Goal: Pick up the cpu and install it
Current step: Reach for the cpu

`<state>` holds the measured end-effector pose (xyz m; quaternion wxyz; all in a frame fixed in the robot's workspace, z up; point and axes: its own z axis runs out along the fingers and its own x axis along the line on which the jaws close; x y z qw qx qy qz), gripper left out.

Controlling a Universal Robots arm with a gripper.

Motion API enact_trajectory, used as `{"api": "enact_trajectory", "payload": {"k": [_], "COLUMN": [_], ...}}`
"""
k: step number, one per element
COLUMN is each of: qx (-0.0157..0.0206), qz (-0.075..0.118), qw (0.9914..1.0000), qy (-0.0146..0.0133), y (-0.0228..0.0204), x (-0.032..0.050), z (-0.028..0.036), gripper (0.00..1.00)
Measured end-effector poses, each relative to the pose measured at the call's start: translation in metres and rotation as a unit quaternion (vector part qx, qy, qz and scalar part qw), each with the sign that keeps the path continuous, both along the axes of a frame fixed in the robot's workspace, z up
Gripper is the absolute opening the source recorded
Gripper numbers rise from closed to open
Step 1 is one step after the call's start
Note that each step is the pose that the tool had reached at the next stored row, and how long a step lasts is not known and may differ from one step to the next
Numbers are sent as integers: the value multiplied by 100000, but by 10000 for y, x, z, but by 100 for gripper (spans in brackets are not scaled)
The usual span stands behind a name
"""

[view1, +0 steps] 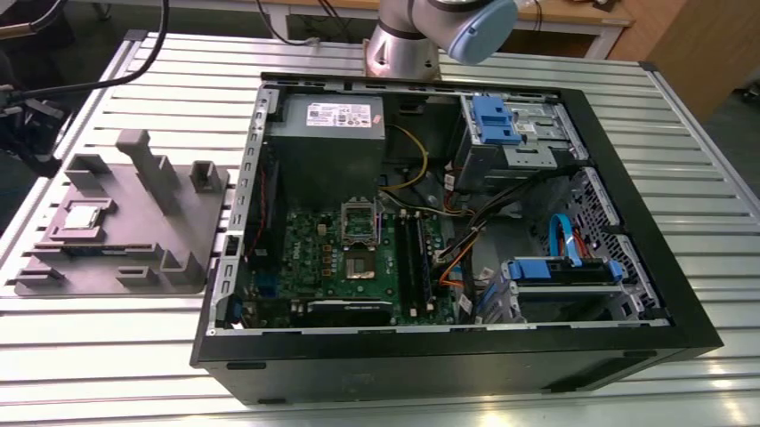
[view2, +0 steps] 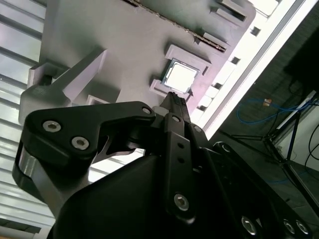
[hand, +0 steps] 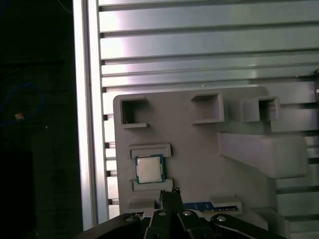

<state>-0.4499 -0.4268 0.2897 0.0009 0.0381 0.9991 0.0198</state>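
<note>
Hand: in both wrist views your hand shows its two fingertips pressed together with nothing between them. It is above the fixture and just short of the chip, so nothing is gripped yet.
Cpu: the cpu lies flat in a shallow square pocket of the fixture, apart from the hand. You see a small square with a pale silvery metal top and a thin dark-green border, catching the light brightly in the second wrist view.
Pocket: raised lips on two opposite sides of the chip look meant to keep it square and in a known place for a pick from above.
Fixture: the grey moulded fixture has other pockets and upright posts; you find the cpu towards the exterior view's left of it.
Bench: the ribbed aluminium bench carries fixture and case side by side.
Case: the open computer case lies on its side, so the green board faces up.
Socket: the dark socket looks uncovered, its metal frame lifted.
</note>
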Motion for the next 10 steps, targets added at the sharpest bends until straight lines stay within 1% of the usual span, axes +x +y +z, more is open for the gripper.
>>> {"api": "enact_trajectory", "payload": {"k": [7, 10], "qx": [-1, -7], "qz": [211, 259], "qw": [100000, 100000], "qy": [-1, 11], "y": [-3, -3], "x": [0, 0], "z": [-118, -131], "gripper": [10, 10]}}
